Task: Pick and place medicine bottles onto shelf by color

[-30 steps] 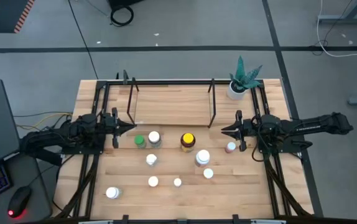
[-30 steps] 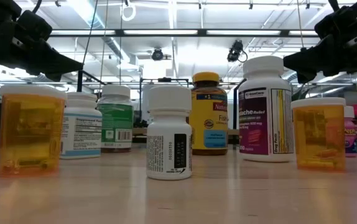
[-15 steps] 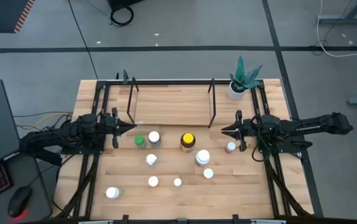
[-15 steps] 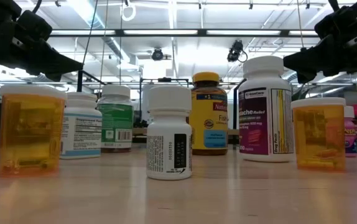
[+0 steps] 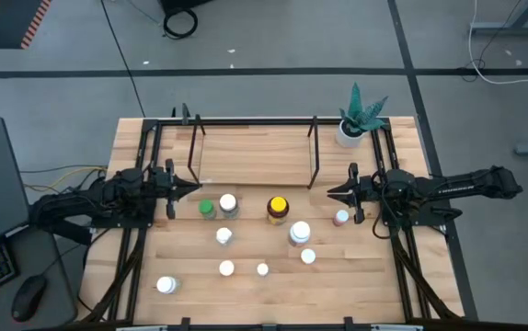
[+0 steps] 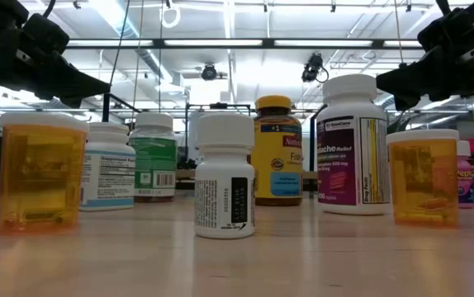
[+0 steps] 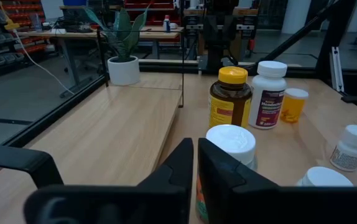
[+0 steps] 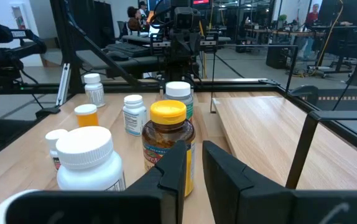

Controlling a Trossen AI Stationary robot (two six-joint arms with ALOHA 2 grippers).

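Wooden shelf [image 5: 255, 156] lies bare; both empty pincers [image 5: 193, 187] [image 5: 331, 192], left closed and right slightly open, flank the bottles [image 5: 277, 208].

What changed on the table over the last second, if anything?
Nothing visibly changed. The left gripper stays shut and the right gripper slightly open, both empty, at the two sides of the table. The medicine bottles stand where they were in front of the shelf, which still holds none.
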